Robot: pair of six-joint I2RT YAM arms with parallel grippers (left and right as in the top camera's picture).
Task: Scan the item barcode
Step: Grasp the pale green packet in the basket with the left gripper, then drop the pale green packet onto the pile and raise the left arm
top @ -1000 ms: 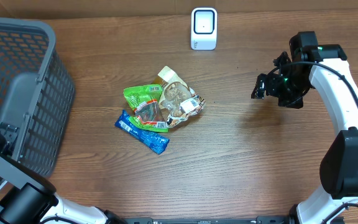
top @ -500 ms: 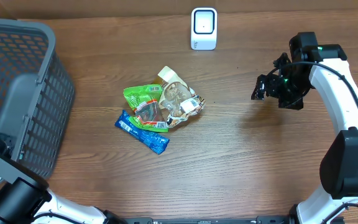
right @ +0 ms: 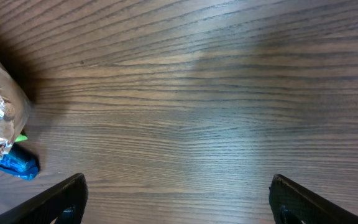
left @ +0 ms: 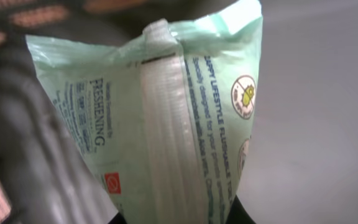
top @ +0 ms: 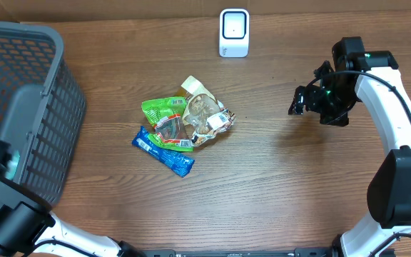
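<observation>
Left gripper, closed on the pale green packet inside the grey basket. A second earlier, we find no green at its tip in the overhead view. We note the packet's glossy film, ribbed centre seam, blue print and round icons. Right gripper hangs with its jaws apart, well apart from the white scanner.

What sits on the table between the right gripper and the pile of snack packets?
Nothing: only bare table lies between the right gripper and the pile of snack packets, as the overhead view shows.
</observation>
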